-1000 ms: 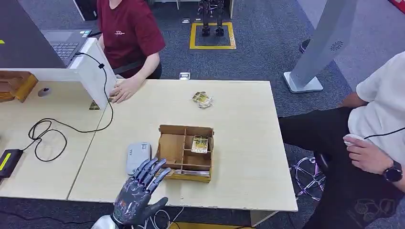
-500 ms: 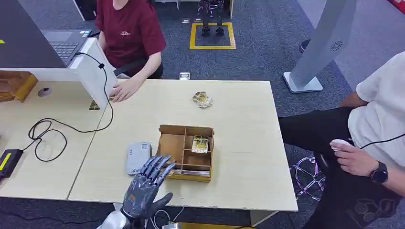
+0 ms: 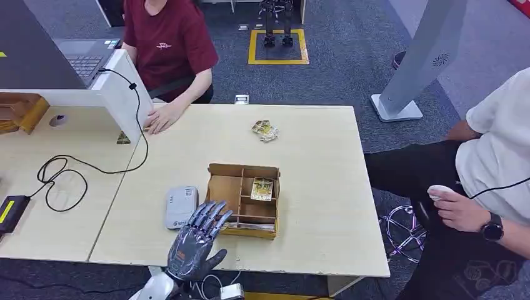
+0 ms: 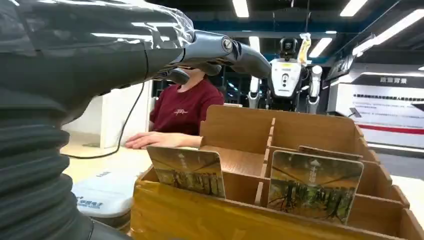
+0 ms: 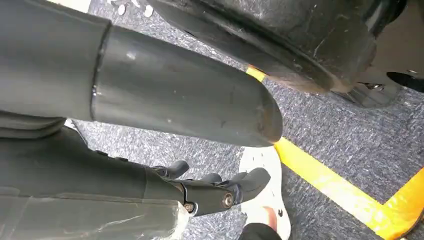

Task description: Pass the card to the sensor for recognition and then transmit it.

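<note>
On the counter [image 3: 312, 187], left to right, the sensor [image 3: 180, 206] is seen, then the left hand [image 3: 195, 240], spread and empty, then the box [image 3: 244, 200] where a card [image 3: 261, 189] is propped. Thin, stiff and likely slippery, it is best pinched by its raised top edge.

Bright, even overhead light in the head view, with soft, short shadows under the cardboard organizer [image 3: 244, 200] on the table [image 3: 312, 156]. In the left wrist view, long ceiling strip lights [image 4: 241, 7] glare white, the left hand [image 4: 100, 55] looms blurred, and the cards [image 4: 312, 186] look slightly soft. The right wrist view is dimmer, its close dark parts out of focus
</note>
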Available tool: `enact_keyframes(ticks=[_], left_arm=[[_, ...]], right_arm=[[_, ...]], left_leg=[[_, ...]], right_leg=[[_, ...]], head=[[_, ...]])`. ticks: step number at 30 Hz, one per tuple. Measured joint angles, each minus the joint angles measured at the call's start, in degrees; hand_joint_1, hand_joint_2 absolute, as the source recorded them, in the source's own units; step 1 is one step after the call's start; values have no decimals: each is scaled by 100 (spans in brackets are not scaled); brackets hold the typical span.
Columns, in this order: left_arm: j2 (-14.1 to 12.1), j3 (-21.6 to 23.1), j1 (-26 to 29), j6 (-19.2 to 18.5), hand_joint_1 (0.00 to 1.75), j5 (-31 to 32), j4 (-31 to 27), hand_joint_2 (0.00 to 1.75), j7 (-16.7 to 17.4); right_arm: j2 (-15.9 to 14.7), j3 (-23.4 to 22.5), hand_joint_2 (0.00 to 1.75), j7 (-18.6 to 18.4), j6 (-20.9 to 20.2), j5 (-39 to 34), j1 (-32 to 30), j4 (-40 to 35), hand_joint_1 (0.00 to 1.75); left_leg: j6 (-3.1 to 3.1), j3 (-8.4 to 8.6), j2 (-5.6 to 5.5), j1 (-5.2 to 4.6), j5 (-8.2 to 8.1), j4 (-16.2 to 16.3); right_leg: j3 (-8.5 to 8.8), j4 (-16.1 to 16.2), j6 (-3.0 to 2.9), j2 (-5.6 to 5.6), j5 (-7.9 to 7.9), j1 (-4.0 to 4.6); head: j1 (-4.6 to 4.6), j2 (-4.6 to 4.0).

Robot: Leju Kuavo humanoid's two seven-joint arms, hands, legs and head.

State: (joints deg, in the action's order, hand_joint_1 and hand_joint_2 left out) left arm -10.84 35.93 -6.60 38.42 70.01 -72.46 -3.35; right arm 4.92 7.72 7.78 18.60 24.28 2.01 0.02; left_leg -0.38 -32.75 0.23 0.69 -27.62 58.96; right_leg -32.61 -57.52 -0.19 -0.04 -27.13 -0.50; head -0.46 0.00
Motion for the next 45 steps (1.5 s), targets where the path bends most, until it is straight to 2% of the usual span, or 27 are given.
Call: enact_keyframes(ticks=[19,45], left_arm=[[131,-105,-44,0,0,-24,160,175,-33],[170,-433,-127,-7,0,-68,214,175,223]], right_arm=[[2,0,0,-17,0,15,2,0,0],[2,0,0,-52,13,107,2,2,0]], left_leg=[[0,0,0,0,0,0],[0,0,0,0,0,0]], right_leg=[[0,0,0,0,0,0],[0,0,0,0,0,0]], head=[[0,0],[0,0]])
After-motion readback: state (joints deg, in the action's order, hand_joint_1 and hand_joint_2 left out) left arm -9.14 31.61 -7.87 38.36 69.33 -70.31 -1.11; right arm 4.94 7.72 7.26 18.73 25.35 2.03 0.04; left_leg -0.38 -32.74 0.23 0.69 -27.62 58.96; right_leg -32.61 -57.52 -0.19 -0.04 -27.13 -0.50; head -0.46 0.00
